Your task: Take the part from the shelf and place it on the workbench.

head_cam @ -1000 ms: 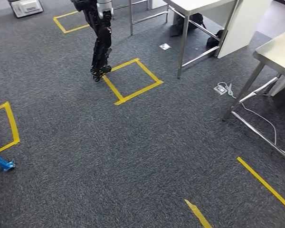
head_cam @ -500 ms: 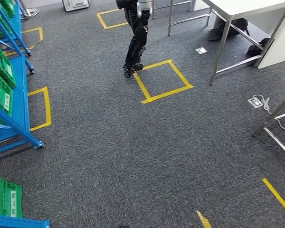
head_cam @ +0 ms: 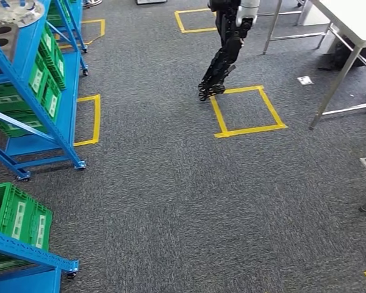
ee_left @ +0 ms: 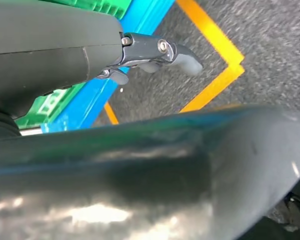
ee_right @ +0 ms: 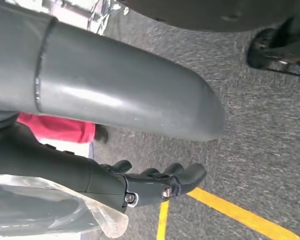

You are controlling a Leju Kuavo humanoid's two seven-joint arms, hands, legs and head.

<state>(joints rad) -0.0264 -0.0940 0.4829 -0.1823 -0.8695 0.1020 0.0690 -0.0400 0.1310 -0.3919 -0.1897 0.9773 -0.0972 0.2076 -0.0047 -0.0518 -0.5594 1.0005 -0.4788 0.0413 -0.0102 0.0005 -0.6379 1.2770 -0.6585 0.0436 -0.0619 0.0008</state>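
Since half a second ago my view has swung left, not the things: the blue metal wheeled shelf rack (head_cam: 66, 104) now fills the left side over the grey carpet floor (head_cam: 172, 201), its green slotted plastic crates (head_cam: 20, 213) facing me. I judge the part lies somewhere on that rack, though I cannot pick it out. A second dark-legged robot (head_cam: 222, 55) stands at upper centre beside a yellow tape square (head_cam: 220, 119), likely a standing mark. My arms hang for walking: left hand (ee_left: 152, 50) and right hand (ee_right: 152, 182) point floorward, fingers loosely extended, grasping nothing.
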